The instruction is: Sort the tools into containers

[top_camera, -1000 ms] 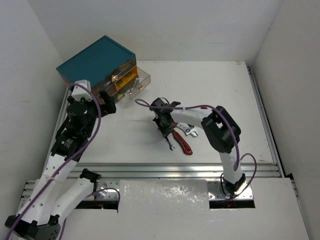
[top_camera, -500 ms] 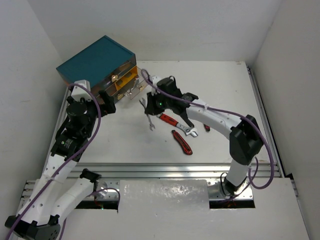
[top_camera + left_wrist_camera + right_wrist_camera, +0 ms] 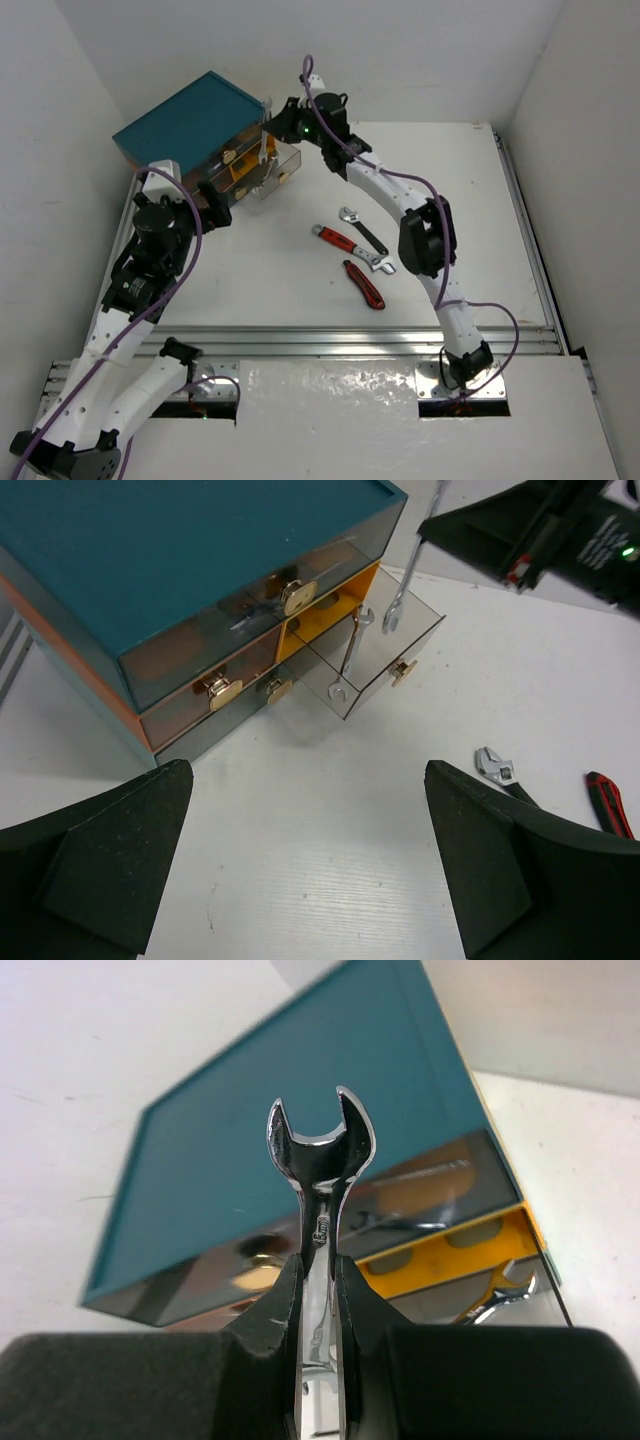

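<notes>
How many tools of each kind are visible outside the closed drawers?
Silver open-end wrenches: 2, one in the right claw, one in the open drawer
Adjustable wrenches: 2
Cutters: 1
Total: 5

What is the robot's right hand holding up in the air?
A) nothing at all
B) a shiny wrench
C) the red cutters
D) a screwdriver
B: the right hand is pinched shut on a silver wrench with its open end pointing up, while the red cutters lie on the table.
</notes>
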